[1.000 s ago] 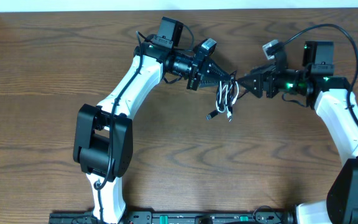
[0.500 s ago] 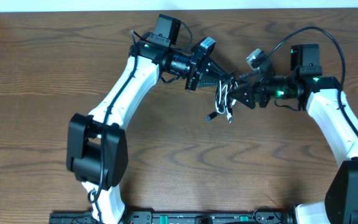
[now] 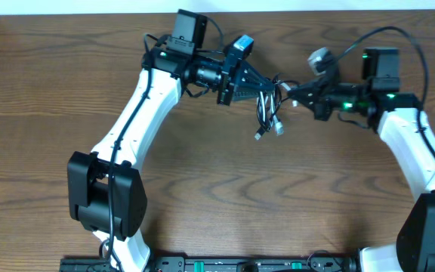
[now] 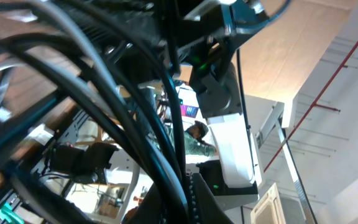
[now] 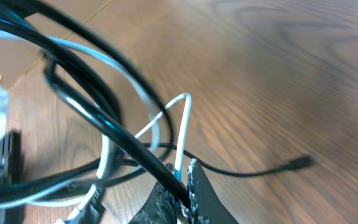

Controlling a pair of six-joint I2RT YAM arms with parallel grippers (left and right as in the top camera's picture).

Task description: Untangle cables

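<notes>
- While both arms meet near the far middle of the table point(image 3: 202, 196), the cables point(image 3: 269, 112) hang between their tips as one small knot of loops, lifted at the top, loose ends trailing down toward the wood.
- From my right wrist feed, the black cable point(image 5: 104, 124) sweeps in thick curves over the thinner white cable point(image 5: 180, 134), which folds into a sharp peak.
- One small dark plug point(image 5: 300, 163) hangs above the table at the end of a thin black strand.
- My right gripper point(image 3: 290, 96) is pressed together, pinching both cords at its fingertips point(image 5: 194, 186).
- My left gripper point(image 3: 266, 88) is clamped on the same bundle from the opposite side.
- Black strands crowd the left wrist feed, blocking most of it; behind them I see the white right arm point(image 4: 232, 146).
</notes>
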